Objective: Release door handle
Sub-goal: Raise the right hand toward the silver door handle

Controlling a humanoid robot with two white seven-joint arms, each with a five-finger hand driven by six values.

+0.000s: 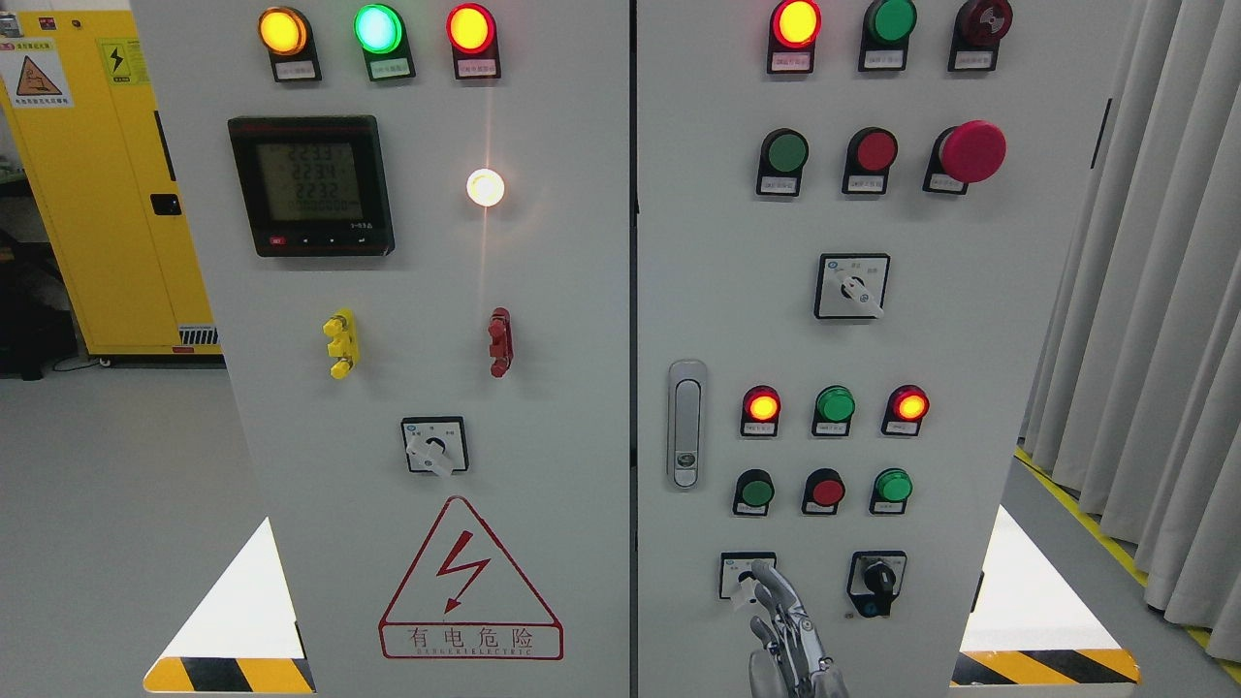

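Grey flooring and a pleated curtain at the right frame a pale electrical cabinet that fills most of the head view, with a yellow cabinet standing behind it at the left. Two closed doors meet at a dark vertical seam near the middle. On the left door sit three lit lamps in amber, green and red along the top, a digital meter, a bright white lamp, a yellow fitting, a red fitting, a rotary switch and a red lightning warning triangle. The right door carries rows of red and green lamps and buttons, a red mushroom button and more rotary switches. The door handle, a slim silver upright latch, lies flush against the right door just beside the seam. One metal robot hand rises from the bottom edge below the handle and well apart from it, its fingers extended loosely upward and holding nothing, fingertips close to a small white rotary switch. It belongs to the right arm.
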